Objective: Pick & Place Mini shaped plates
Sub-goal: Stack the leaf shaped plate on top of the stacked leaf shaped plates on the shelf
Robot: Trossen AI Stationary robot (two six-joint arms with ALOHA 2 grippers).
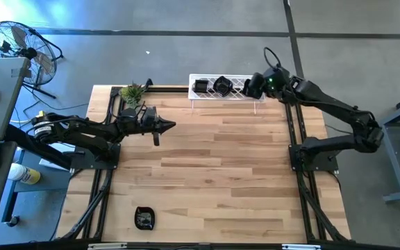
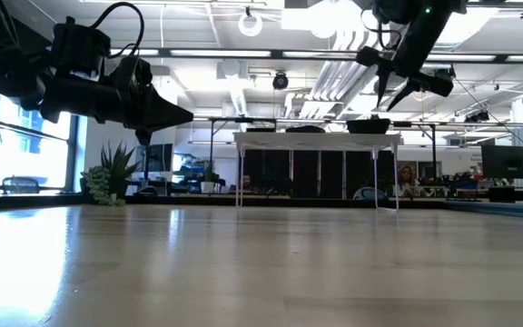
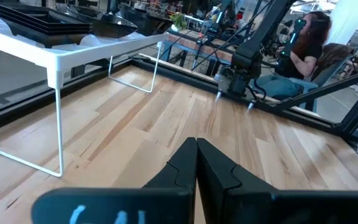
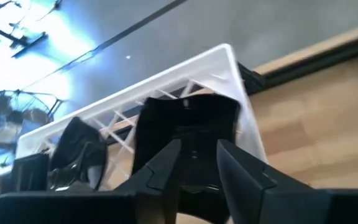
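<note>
Black plates [image 1: 222, 85], white lattice rack [image 1: 255, 94], green plant [image 1: 131, 92]

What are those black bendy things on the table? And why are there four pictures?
They are two robot arms, each ending in a pincer. The four pictures show one moment from four cameras: one above the table, one down at table height, and one on each arm's wrist.

On the wooden table stands a white wire rack carrying little shiny black plates. One more black plate lies alone near the table's front edge, and a small green plant sits in a far corner.

The right gripper hovers at the rack's end with its jaws parted around a square black plate; whether it is gripping yet is unclear. The left gripper waits over the table near the plant, jaws together, holding nothing.
</note>
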